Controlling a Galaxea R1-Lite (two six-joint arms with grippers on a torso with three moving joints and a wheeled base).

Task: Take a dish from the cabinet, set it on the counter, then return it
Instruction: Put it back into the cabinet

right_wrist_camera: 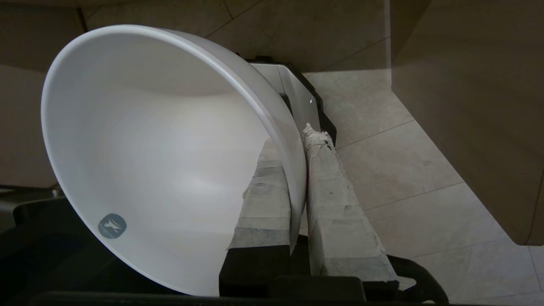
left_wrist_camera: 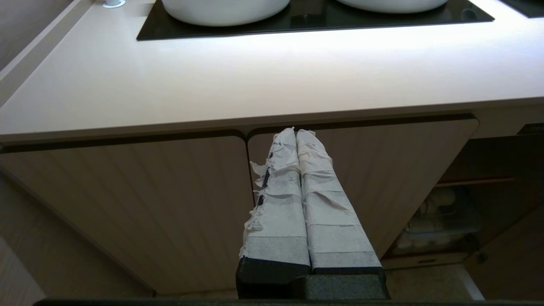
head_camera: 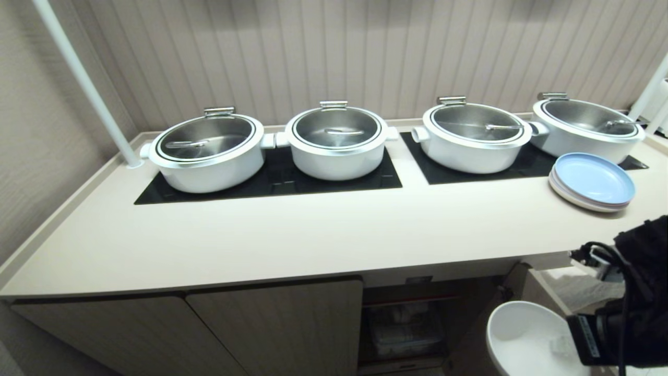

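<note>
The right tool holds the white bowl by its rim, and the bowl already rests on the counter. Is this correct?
Not quite. The right tool does hold the bowl by its rim, but the head view shows the bowl below the counter edge, not resting on it.

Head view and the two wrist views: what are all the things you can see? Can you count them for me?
pots: four, white with steel lids, on the black panels
plates: one stack, blue on top, counter's right end
counter: one, beige, above the cabinet
cabinet: one, beige, right-hand section open
poles: two, white, counter's back left and right corners
bowl: one, white, held below counter level
right gripper: shut on the bowl's rim
left gripper: shut, facing the cabinet doors
</note>
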